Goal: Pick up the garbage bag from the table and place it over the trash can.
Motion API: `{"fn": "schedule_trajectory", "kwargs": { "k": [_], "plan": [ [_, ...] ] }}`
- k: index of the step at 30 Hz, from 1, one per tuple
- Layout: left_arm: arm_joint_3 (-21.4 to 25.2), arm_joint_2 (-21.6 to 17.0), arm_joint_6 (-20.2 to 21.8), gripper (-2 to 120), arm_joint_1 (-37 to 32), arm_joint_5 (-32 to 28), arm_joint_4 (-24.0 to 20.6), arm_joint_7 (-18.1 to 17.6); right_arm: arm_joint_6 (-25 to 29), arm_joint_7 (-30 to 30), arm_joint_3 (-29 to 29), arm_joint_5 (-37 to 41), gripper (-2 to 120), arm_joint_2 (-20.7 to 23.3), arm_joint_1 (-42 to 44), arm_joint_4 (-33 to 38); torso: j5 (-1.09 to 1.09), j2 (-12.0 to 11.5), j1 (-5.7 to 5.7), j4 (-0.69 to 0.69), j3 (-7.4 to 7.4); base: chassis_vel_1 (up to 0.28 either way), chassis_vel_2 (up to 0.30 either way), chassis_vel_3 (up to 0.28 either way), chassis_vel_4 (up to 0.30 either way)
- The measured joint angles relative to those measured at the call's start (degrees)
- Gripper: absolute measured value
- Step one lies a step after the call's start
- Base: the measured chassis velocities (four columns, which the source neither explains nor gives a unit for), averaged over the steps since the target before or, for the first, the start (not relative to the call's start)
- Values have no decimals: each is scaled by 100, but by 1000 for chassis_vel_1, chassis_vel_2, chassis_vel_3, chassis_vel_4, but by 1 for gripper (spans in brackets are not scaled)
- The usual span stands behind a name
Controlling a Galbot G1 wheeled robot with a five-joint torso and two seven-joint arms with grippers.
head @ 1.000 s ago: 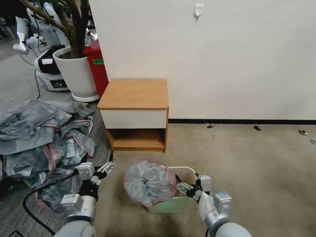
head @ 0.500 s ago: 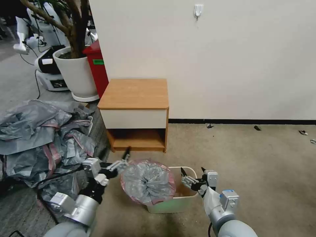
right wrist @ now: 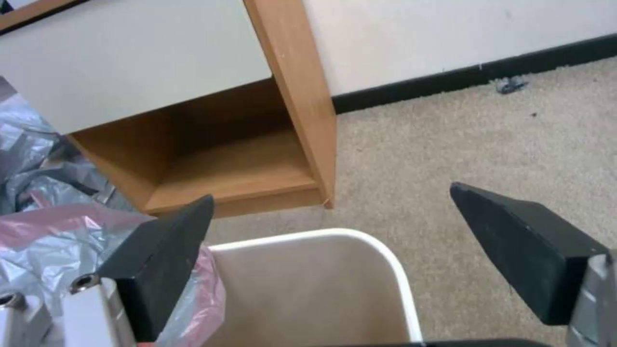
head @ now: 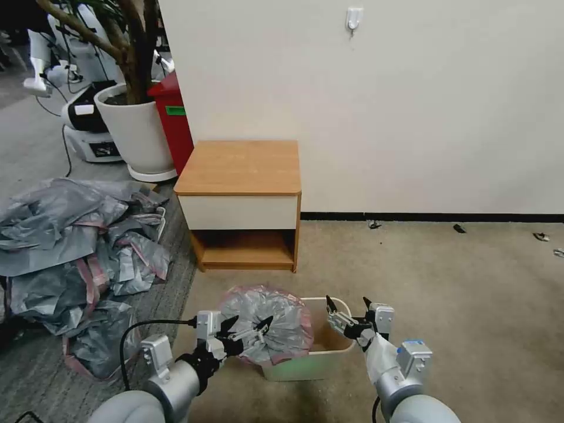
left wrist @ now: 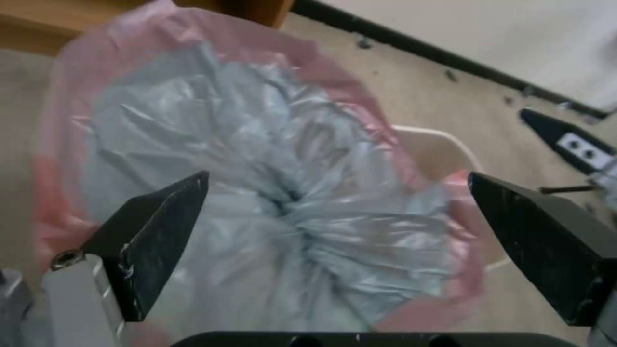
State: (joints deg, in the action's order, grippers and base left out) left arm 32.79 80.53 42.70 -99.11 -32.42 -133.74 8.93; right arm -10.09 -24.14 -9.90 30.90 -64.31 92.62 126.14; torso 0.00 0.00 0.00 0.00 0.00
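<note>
The garbage bag [head: 267,323], crinkled grey plastic with a pink rim band, lies spread over the left part of the cream trash can [head: 338,304] on the carpet. My left gripper [head: 249,324] is open at the bag's near side, pointing into it. In the left wrist view its fingers [left wrist: 154,231] stand wide apart over the bag [left wrist: 257,168], holding nothing. My right gripper [head: 346,305] is open above the can's uncovered right half. The right wrist view looks down on the can's rim [right wrist: 385,255], the bag's edge [right wrist: 51,241] and the table [right wrist: 302,96]. The table [head: 241,167] stands behind, its top bare.
A heap of similar grey-and-pink bags [head: 76,247] covers the floor to the left. A white planter [head: 135,129] and a red bin [head: 176,123] stand at the back left. A black cable [head: 135,329] loops by my left arm. Open carpet lies to the right.
My right gripper has stayed open near the bag's edge. My left arm has swung from the bag's left side to its near side.
</note>
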Motion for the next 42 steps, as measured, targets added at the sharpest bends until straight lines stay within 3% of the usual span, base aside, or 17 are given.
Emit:
{"fn": "schedule_trajectory", "kwargs": {
  "k": [18, 24, 27, 38, 42],
  "plan": [
    [-439, -89, -28, 100, 280, 127, 460, -800, 116, 82, 122, -26, 71, -95, -113, -258, 0, 0, 0, 0, 0, 0, 0, 0, 0],
    [-524, -108, -37, 98, 344, 168, 563, -885, 148, 86, 122, -26, 67, -89, -111, -280, 0, 0, 0, 0, 0, 0, 0, 0, 0],
    [-590, -117, -42, 94, 389, 180, 641, -985, 171, 88, 112, -26, 65, -77, -107, -283, 0, 0, 0, 0, 0, 0, 0, 0, 0],
    [-595, -100, -51, 53, 357, 207, 501, -1217, 257, 92, 74, -42, 56, -50, -92, -326, 0, 0, 0, 0, 0, 0, 0, 0, 0],
    [-593, -104, -53, 49, 359, 214, 519, -1255, 268, 94, 80, -48, 55, -54, -95, -343, 0, 0, 0, 0, 0, 0, 0, 0, 0]
  ]
}}
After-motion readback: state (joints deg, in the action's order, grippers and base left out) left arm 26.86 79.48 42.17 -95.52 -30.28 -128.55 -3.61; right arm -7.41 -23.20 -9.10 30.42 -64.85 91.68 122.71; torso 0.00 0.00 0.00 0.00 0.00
